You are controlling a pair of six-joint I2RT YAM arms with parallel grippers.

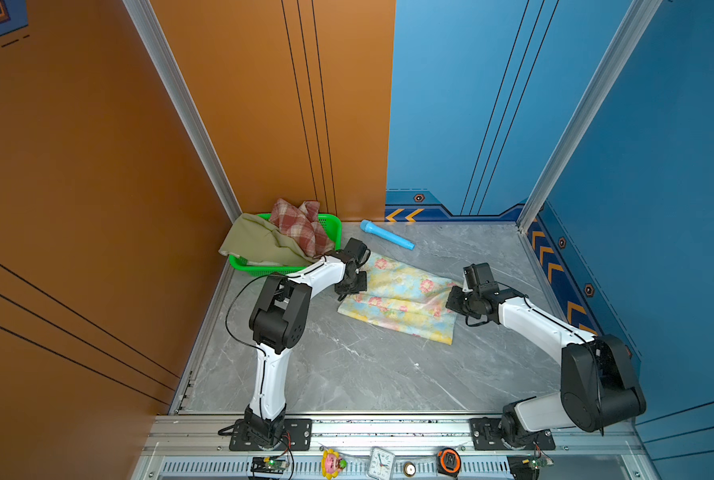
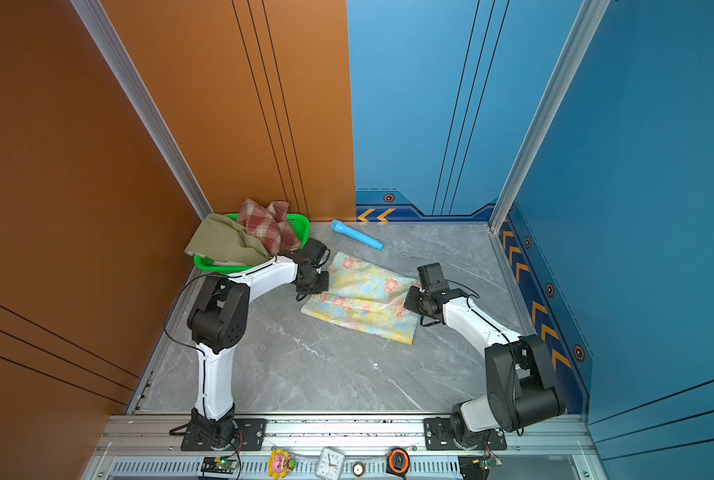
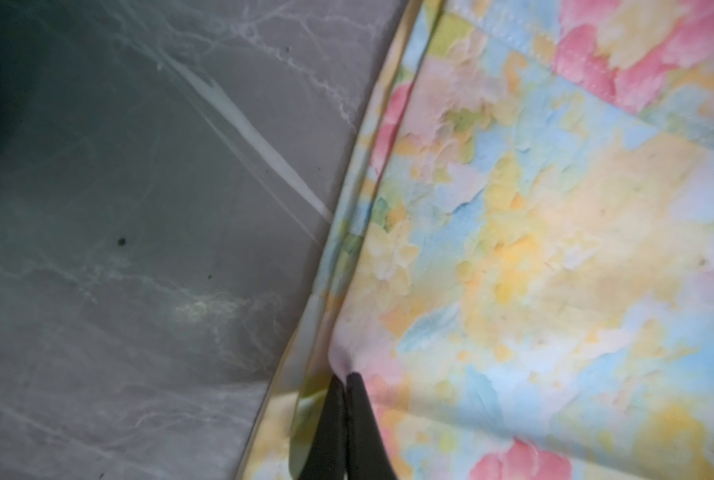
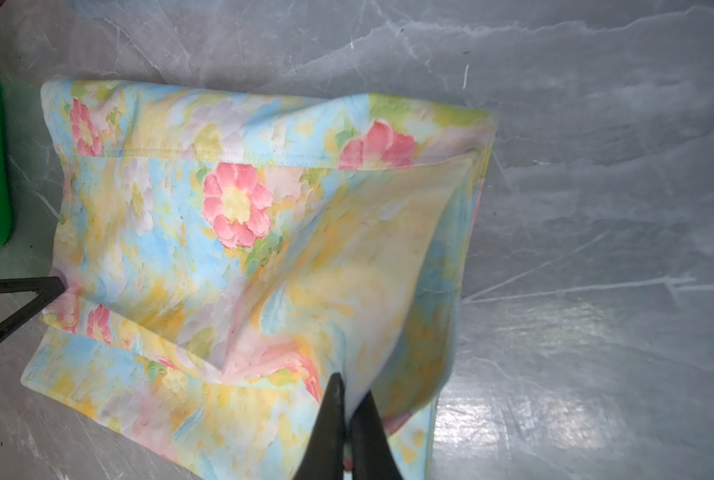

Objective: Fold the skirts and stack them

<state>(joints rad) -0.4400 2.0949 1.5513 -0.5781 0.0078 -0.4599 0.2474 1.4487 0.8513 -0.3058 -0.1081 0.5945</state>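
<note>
Where it lies partly folded on the grey marble table (image 1: 367, 374), a little toward 12 o'clock of the middle, the pastel floral skirt (image 1: 401, 297) is pinched at two opposite edges. At its 9 o'clock edge the left fingers (image 3: 359, 399) are clenched on a small pucker of cloth, their tips pressed together with the fabric gathered between them. The right wrist view shows those fingers (image 4: 22, 286) meeting at the skirt's border. At the 3 o'clock edge the right fingers (image 4: 334, 407) are clamped on an upper layer, which rises off the layer below and shows its paler inner face. The rest of the skirt lies flat with a stitched hem band across it. In both top views the skirt (image 2: 363, 297) spans the gap between the two arms. Toward 10 o'clock, in the table's far corner, stands a green mesh basket (image 1: 335, 228) holding the red-and-cream plaid skirt (image 1: 301, 224) and the olive-green skirt (image 1: 255, 243). The olive one spills over the basket's 9 o'clock rim, and the plaid one is heaped toward its 12 o'clock side. A light-blue plastic tube (image 1: 386, 235) lies at the floral skirt's 12 o'clock, apart from it and near the basket. Along the rail at 6 o'clock sit a flower toy (image 1: 332, 463), a small clock (image 1: 381, 462) and a tape measure (image 1: 448, 460).
</note>
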